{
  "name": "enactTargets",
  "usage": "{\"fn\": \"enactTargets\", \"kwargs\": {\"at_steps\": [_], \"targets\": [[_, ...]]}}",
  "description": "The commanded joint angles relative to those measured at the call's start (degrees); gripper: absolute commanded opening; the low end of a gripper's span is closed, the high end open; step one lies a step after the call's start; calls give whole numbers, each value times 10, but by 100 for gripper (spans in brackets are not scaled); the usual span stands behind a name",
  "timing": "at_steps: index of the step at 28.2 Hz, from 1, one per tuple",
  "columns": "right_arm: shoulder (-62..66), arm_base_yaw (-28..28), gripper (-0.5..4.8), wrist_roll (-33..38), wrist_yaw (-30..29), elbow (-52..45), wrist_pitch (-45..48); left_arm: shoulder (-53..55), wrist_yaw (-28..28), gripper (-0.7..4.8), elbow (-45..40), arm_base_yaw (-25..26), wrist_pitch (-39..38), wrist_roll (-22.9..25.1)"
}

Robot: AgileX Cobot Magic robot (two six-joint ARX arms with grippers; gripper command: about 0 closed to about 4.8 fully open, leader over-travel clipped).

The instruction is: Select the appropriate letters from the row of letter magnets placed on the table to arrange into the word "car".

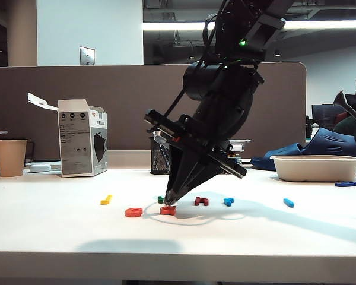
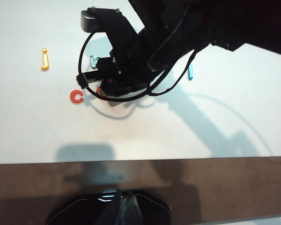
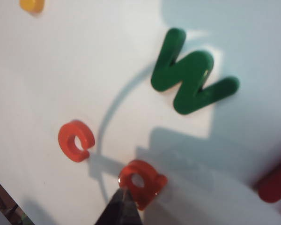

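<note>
White smooth table (image 1: 59,231) with thick front edge, office room behind: brown partition wall (image 1: 107,107), ceiling strip light (image 1: 320,25), paper cup (image 1: 10,157) and grey-white box (image 1: 82,138) far off to the left of the claw in the exterior view, black mesh pen holder (image 1: 159,157) just behind it, white tray (image 1: 315,167) well to its right with dark-blue pieces (image 1: 350,184) beside it. Right gripper (image 3: 123,194) is angled down at the table, fingers pressed together to a point, tip touching the edge of the orange-red a (image 3: 143,183); can't tell whether it pinches it or only pushes. Orange-red c (image 3: 76,140) lies flat just beside the tip, apart from the a. Green letter (image 3: 192,79) sits just behind the claw, yellow letter (image 1: 106,199) further left. Dark-red letter (image 1: 201,201), light-blue r (image 1: 228,202) and blue bar letter (image 1: 288,202) lie in the row to the right of the claw. Claw and cable shadows fall on the white top. Left gripper (image 2: 124,199) is a dark blur held high and off past the table edge, over brown floor (image 2: 225,187), almost closed, most likely holding something thin.
</note>
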Motion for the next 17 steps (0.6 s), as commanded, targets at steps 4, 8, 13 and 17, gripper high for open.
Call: {"fn": "enactTargets", "kwargs": {"at_steps": [4,8,13,17], "targets": [[-3,1,-6,-4,1,2,-1,-1,-4,-5,1,0,-4,2],[-1,1,-6,-4,2,1,9,-1,-4,-5,1,0,-4,2],[1,1,-6,-4,12,1,14,-1,-4,-5,1,0,-4,2],[2,1,-6,-4,12,1,13,-1,-4,-5,1,0,-4,2]]}}
